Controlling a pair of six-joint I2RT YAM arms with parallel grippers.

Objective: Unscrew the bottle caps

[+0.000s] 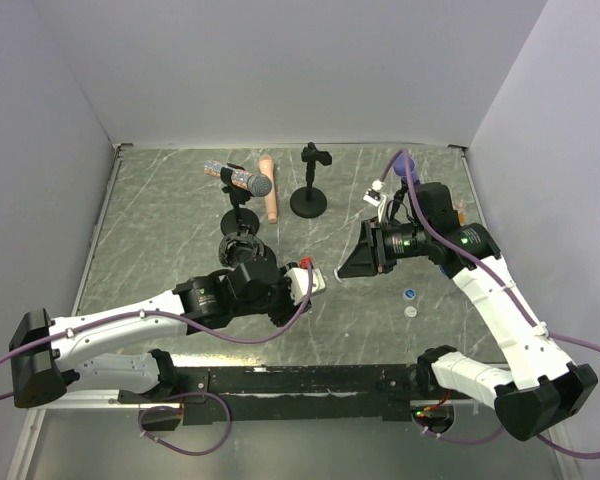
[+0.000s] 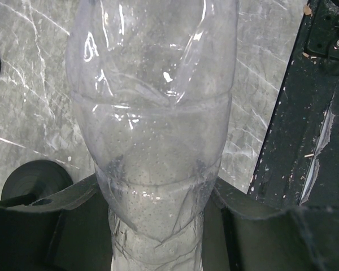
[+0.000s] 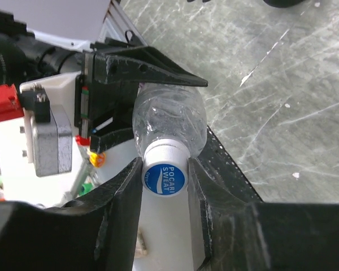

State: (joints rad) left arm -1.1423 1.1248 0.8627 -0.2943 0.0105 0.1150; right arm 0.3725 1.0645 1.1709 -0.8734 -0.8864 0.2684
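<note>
1. The right gripper (image 3: 165, 186) has its fingers (image 3: 121, 209) clamped on either side of the bottle cap (image 3: 164, 176). This is a white screw cap with a blue top printed "POCARI SWEAT".
2. That cap sits on the neck of a clear bottle (image 3: 169, 118), which is held between the two grippers.
3. The left gripper (image 2: 158, 237) grips the bottle's body. Its fingers (image 2: 51, 226) press the plastic from both sides, and the thin wall shows creases above the grip.
4. In the top view the two grippers meet tip to tip near the middle of the bench (image 1: 160, 240). The left arm reaches in from the near left and the right arm bends in from the right.
5. Two loose caps lie on the bench just right of the grippers, beside the right forearm. The blue cap (image 1: 409, 293) is the farther one and the whitish cap (image 1: 411, 311) lies just nearer. They are close together but not touching.
6. Toward the far edge, a microphone (image 1: 245, 180) rests tilted in a black holder.
7. A peach-coloured cylinder (image 1: 269, 190) lies just beside the microphone.
8. Another black holder stand (image 1: 309, 200) stands upright to the right of the cylinder.
</note>
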